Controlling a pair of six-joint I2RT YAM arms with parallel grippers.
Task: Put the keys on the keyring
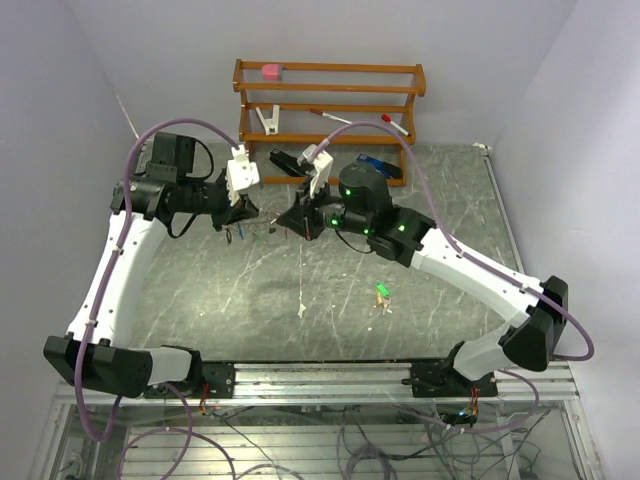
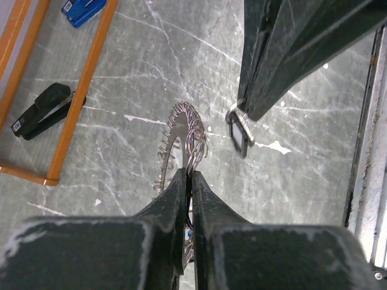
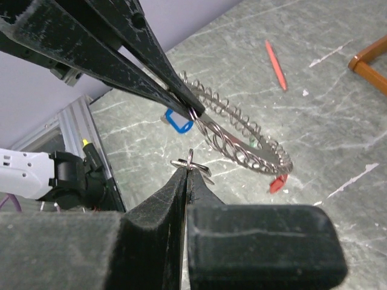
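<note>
So, both arms meet over the back-centre of the table (image 1: 450,200), tips nearly nose to nose. The left gripper (image 2: 188,174) is clenched tight on the keyring (image 2: 181,136), pinching the hoop's near edge w/ no gap btw the jaws. The hoop is held up off the table, tilted, its rim lined w/ small wire loops.

In the right wrist view a blue-tagged key (image 3: 177,121) shows just under the left gripper's tips, and a red-tagged key (image 3: 277,183) just below the hoop's far end. Can't tell for sure whether either hangs from the hoop.

The right gripper (image 3: 188,172) is likewise clamped. It grips a black-tagged key (image 2: 239,132) by its small split ring (image 3: 192,162), tag dangling below the tips. That key sits just beside the keyring but apart from it, not touching in either wrist view.

A green-tagged key (image 1: 382,291) lies loose on the table, well apart from the rest, on the right arm's side.

At the back there's a wooden rack (image 1: 330,95) by the wall, w/ a pink item (image 1: 270,70) on its top shelf. A black stapler (image 2: 42,112) and a blue item (image 2: 84,9) sit by its base. A red pen (image 3: 275,63) lies on the table beyond the hoop.
</note>
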